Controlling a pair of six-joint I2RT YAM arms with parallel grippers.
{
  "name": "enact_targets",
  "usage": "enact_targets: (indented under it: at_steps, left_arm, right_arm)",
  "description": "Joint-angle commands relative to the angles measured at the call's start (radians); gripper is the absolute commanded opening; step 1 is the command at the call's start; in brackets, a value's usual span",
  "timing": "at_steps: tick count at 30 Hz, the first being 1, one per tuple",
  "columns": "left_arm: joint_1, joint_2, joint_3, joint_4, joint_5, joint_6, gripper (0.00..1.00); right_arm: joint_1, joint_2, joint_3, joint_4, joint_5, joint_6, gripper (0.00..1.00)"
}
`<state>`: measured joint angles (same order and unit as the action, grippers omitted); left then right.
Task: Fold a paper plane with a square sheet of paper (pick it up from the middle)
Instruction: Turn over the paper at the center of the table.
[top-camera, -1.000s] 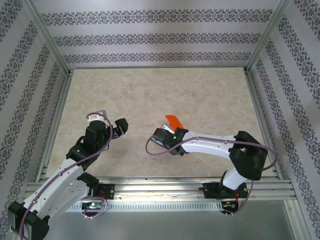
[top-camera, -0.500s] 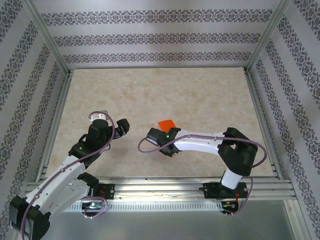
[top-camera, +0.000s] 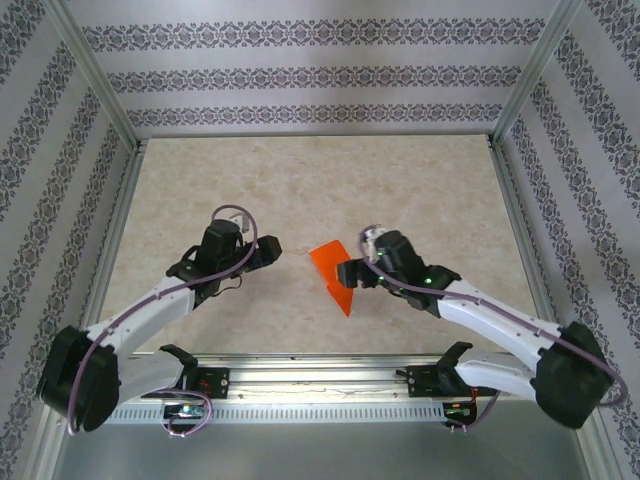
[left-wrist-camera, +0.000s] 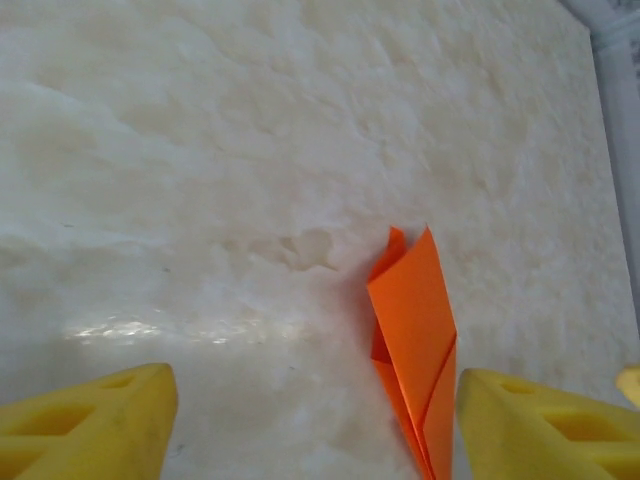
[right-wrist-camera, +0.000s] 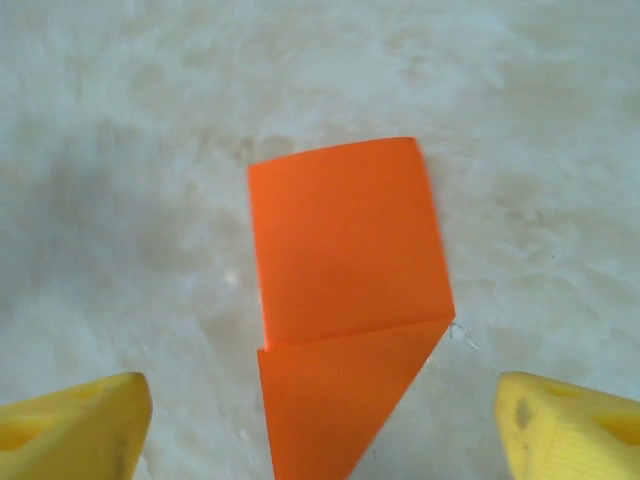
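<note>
The bright orange paper plane (top-camera: 331, 265) rests on the beige table (top-camera: 300, 180) near the middle front, folded to a point aimed at the near edge. My left gripper (top-camera: 270, 250) stands open just left of it. In the left wrist view the plane (left-wrist-camera: 415, 335) lies edge-on close to the right yellow finger (left-wrist-camera: 540, 425), and that gripper (left-wrist-camera: 315, 430) holds nothing. My right gripper (top-camera: 350, 273) is open at the plane's right side. The right wrist view has the plane (right-wrist-camera: 345, 290) flat between the spread fingers of that gripper (right-wrist-camera: 320, 440), touching neither.
Aluminium rails (top-camera: 320, 368) run along the near edge and both sides of the table. Patterned walls (top-camera: 320, 75) close in the back and sides. Bare tabletop stretches behind the plane towards the back wall.
The right gripper opened and let go of the plane, which now lies on the table; that arm swung to the plane's right. The left arm moved right towards it, its jaws a little narrower.
</note>
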<state>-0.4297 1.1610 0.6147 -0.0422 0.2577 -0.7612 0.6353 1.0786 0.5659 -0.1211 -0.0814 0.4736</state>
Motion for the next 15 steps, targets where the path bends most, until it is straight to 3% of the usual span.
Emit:
enact_targets:
  at_steps: [1,6,9,15]
  left_arm:
    - [-0.008,0.075,0.036,0.12,0.147,-0.05,0.69]
    - [-0.032,0.181,0.084,0.12,0.199,-0.084,0.64]
    - [-0.036,0.237,0.122,0.101,0.245,-0.095,0.59]
    - [-0.059,0.284,0.145,0.103,0.263,-0.102,0.57]
  right_arm:
    - [-0.129,0.008,-0.119,0.278,-0.274,0.227,0.63]
    - [-0.168,0.114,-0.105,0.289,-0.428,0.285,0.31]
    - [-0.16,0.223,-0.055,0.274,-0.483,0.321,0.19]
    - [-0.128,0.369,-0.002,0.278,-0.526,0.355,0.07]
